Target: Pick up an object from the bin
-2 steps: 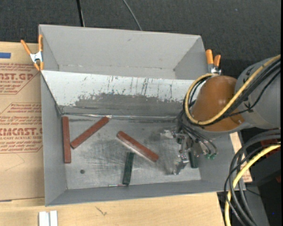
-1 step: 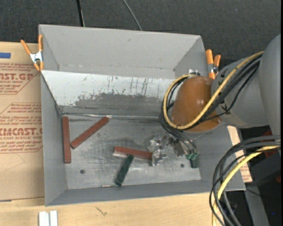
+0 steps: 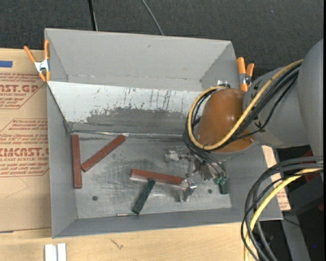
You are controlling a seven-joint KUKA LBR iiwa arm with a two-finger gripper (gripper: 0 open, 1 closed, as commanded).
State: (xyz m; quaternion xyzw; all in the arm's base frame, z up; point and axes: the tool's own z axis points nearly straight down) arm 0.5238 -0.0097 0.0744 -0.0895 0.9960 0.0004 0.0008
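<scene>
In the grey bin point(image 3: 100, 197) the gripper point(image 3: 188, 188) sits at a brown stick's point(image 3: 152, 175) right end. Spread or pinching, I cannot tell.

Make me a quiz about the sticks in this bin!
1. True or false: the claw is by the bin's left wall.
2. How many brown sticks lie in the bin?
3. Which stick lies nearest the claw? A: the green stick. B: the middle brown stick. C: the brown stick by the left wall.
Key: 1 false, it is on the right side. 2 three. 3 B.
</scene>
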